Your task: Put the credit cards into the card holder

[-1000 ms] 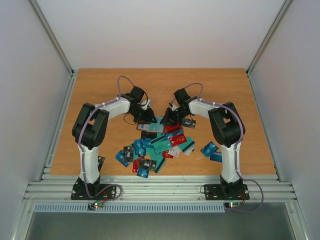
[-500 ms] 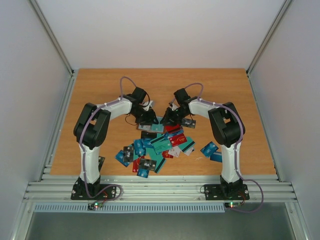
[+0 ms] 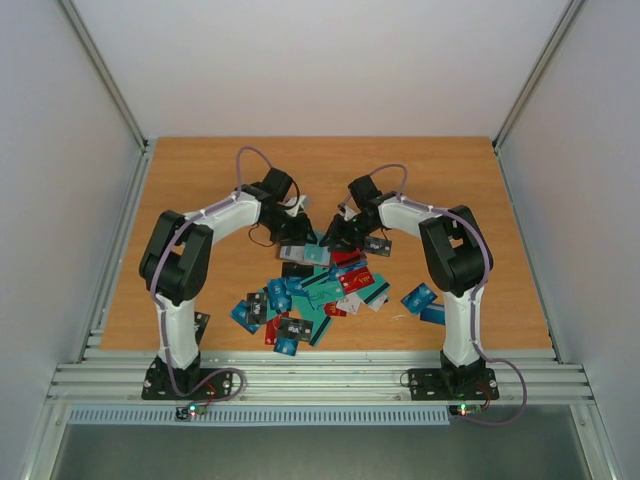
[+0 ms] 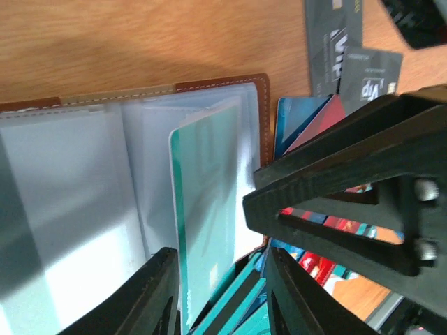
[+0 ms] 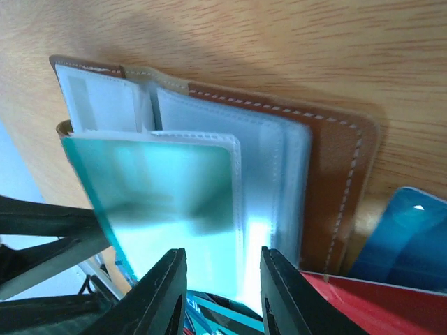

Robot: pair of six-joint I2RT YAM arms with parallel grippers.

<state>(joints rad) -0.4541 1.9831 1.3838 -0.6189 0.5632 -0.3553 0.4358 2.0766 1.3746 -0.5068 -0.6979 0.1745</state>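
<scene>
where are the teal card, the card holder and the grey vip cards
teal card (image 5: 164,192): right wrist view, middle of its face
card holder (image 5: 336,178): right wrist view, brown leather edge
grey vip cards (image 4: 334,43): left wrist view, upper card's face

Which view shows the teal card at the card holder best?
The right wrist view: the teal card is large there, seemingly partly inside the open card holder. The left wrist view shows it narrower, cut by the picture's edge. The top view gives only a tiny patch.

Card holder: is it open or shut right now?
Open: the card holder lies flat, its clear sleeves spread out, with a teal card at them.
</scene>
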